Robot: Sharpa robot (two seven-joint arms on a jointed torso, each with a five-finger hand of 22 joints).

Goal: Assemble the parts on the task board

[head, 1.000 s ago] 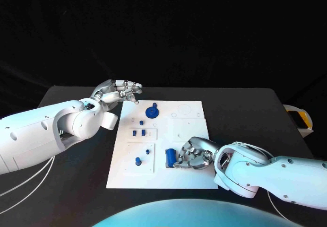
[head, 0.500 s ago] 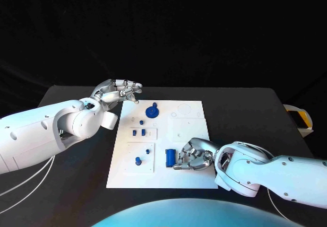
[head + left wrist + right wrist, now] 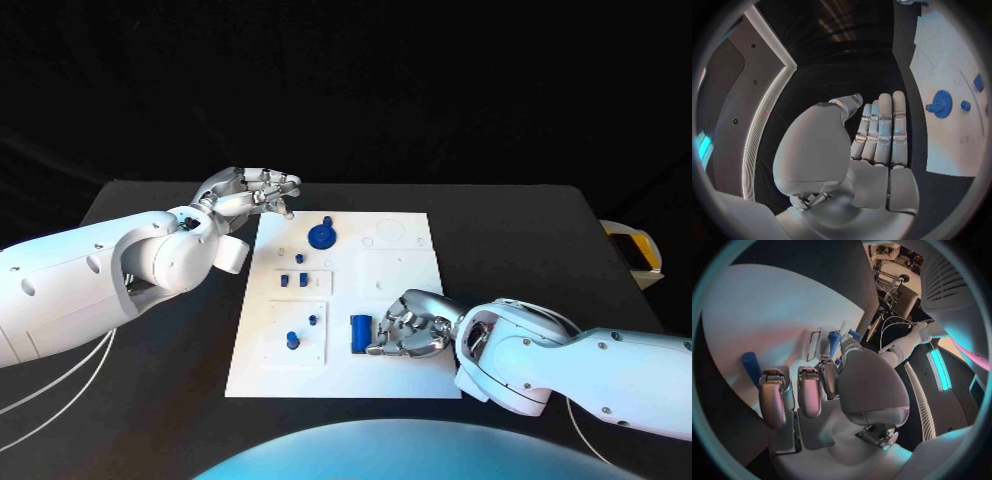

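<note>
Head view shows my right hand hovering above the near right part of the task board, fingers curled down and seen just beside an oblong blue part that lies lower, on the board; whether they hold anything I cannot tell. My left hand hovers off the board's far left corner above the black worktop, fingers bunched loosely with nothing in them that I can see; my left wrist view shows them laid straight and together. The blue gear sits at the far end of the board, with smaller blue parts down the left side. My worry is the oblong part: if my fingers push sideways instead of closing round it, it may roll or skid across the smooth plate, away from its seat.
</note>
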